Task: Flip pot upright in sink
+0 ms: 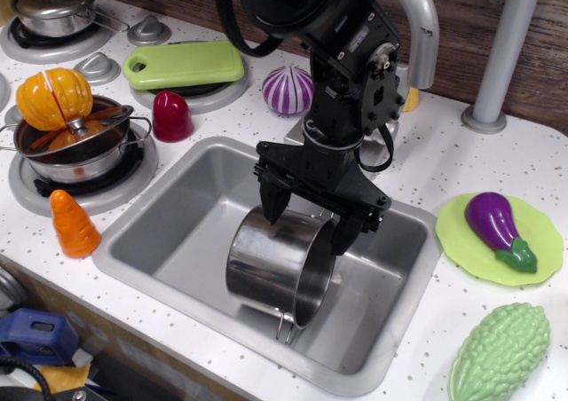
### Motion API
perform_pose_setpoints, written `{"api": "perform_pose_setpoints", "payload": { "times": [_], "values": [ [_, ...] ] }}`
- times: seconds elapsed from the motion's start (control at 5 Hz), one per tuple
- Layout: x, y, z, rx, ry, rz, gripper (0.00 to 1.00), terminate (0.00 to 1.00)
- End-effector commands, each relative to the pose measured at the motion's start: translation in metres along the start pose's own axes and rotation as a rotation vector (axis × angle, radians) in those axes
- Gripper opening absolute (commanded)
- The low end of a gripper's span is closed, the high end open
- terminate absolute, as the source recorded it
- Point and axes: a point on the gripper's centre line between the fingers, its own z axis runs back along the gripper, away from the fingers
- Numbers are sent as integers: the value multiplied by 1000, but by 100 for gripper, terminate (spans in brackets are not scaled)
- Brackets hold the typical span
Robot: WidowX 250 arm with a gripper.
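- Pot (277,261) lay on its side in sink (169,210), long axis running 10 to 4 o'clock, mouth toward 4.
- I saw gripper (308,222) directly above, fingers spread, straddling the pot's upper wall, unclenched.

A green cutting board (184,64) sits beside a purple onion (287,89); an eggplant (499,229) rests on 1 green plate (470,255); a carrot (74,225) stands upright.

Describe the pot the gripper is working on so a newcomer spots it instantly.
Find the large grey metal sink in the white speckled counter. Inside lies a shiny stainless-steel cylindrical pot, tipped on its side beneath the black gripper. Unlike the lidded steel pot on the back burner, it has no lid.
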Motion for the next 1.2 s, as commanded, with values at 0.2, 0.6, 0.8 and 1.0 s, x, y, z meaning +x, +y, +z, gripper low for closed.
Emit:
{"api": "perform_pose_setpoints", "payload": {
  "times": [0.2, 0.6, 0.8, 1.0],
  "values": [
    [0, 3, -3, 22, -4, -23, 100, 0],
    [-2, 2, -7, 150, -26, -65, 100, 0],
    [-4, -2, -12, 243, -46, -82, 100, 0],
    [-6, -6, -24, 290, -69, -89, 100, 0]
  ]
}}
